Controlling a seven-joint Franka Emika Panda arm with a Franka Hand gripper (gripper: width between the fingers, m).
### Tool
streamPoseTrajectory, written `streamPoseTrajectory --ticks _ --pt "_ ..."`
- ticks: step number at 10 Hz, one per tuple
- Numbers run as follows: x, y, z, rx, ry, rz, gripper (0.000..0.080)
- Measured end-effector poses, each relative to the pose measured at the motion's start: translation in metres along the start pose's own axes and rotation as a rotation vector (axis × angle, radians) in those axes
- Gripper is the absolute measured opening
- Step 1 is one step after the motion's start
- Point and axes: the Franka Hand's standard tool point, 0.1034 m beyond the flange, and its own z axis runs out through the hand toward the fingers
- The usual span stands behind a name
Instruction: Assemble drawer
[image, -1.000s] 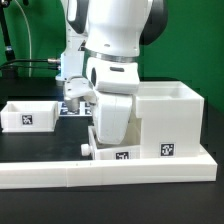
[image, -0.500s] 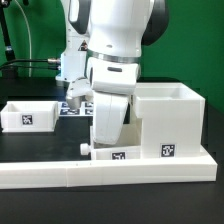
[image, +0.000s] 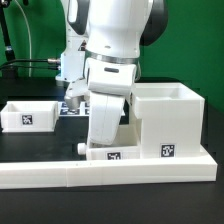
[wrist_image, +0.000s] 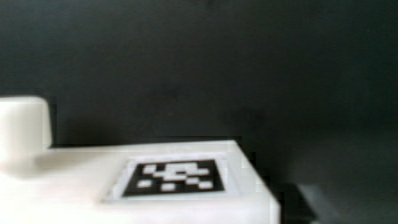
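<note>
The drawer's big white housing (image: 170, 118) stands at the exterior view's right with a tag on its front. One shallow tray (image: 108, 153), with a round knob (image: 83, 149) and a tag, sits low against the housing's left side, under my gripper (image: 108, 128). The white hand covers the fingers, and the grip is opening at this tray. The wrist view shows the tray's tagged face (wrist_image: 175, 176) very close, with no fingertips visible. A second tray (image: 28, 113) lies on the table at the exterior view's left.
The long low white border wall (image: 60, 176) runs along the front, just before the shallow tray and the housing. The marker board (image: 70, 108) lies behind my arm. Cables hang at the back left.
My arm has tilted a little over the tray beside the housing. The housing and the left tray have not moved.
</note>
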Motion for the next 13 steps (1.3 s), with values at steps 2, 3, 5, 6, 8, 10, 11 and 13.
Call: streamPoseTrajectory --ticks 2,3,5,6,8,10,11,13 --pt "0.0 0.002 -0.008 0.001 -0.003 0.0 0.0536" --pt "-0.001 0.003 -0.016 0.005 -0.008 0.001 0.0614" --pt "-0.012 0.003 -0.042 0.036 -0.029 -0.005 0.064" --pt "-0.024 0.003 -0.059 0.05 -0.04 -0.013 0.0648" --pt "-0.063 0.004 -0.072 0.067 -0.043 -0.111 0.0649" --pt "-0.076 0.004 -0.071 0.076 -0.043 -0.106 0.0649" --pt "-0.074 0.004 -0.07 0.076 -0.043 -0.109 0.0649" --pt "-0.077 0.005 -0.063 0.073 -0.019 -0.141 0.0649"
